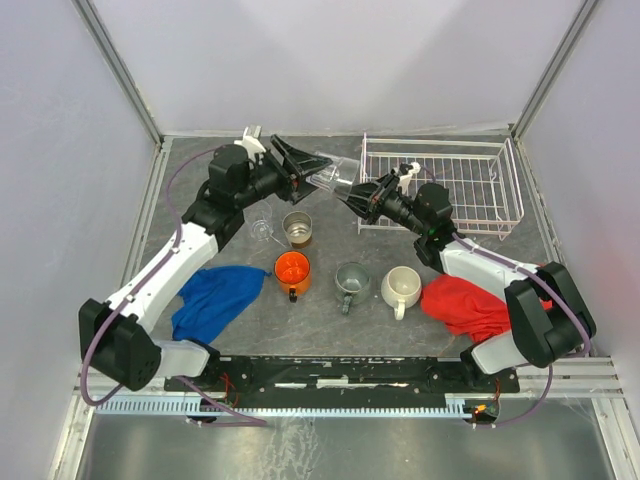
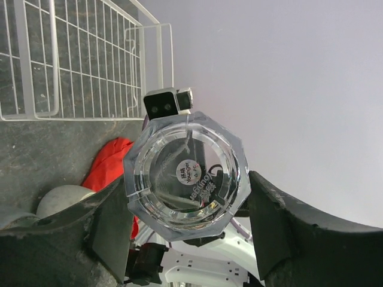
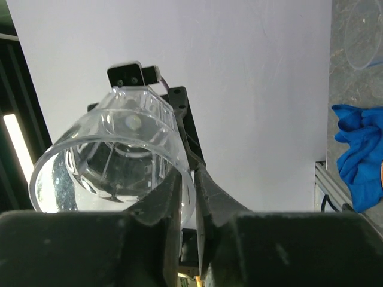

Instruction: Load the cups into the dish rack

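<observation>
A clear glass tumbler (image 1: 326,173) hangs in the air between my two grippers, left of the white wire dish rack (image 1: 470,185). My left gripper (image 1: 303,166) is shut across its base (image 2: 188,176). My right gripper (image 1: 350,196) is shut on its rim wall (image 3: 108,155), one finger inside and one outside. On the table stand a second clear tumbler (image 1: 262,226), a tan metallic cup (image 1: 297,228), an orange mug (image 1: 292,270), a grey-green mug (image 1: 351,281) and a cream-white mug (image 1: 401,287). The rack holds no cups.
A blue cloth (image 1: 215,298) lies front left and a red cloth (image 1: 465,303) front right, under the right arm. The rack (image 2: 78,66) sits in the back right corner against the enclosure walls. The cups stand in a loose row mid-table.
</observation>
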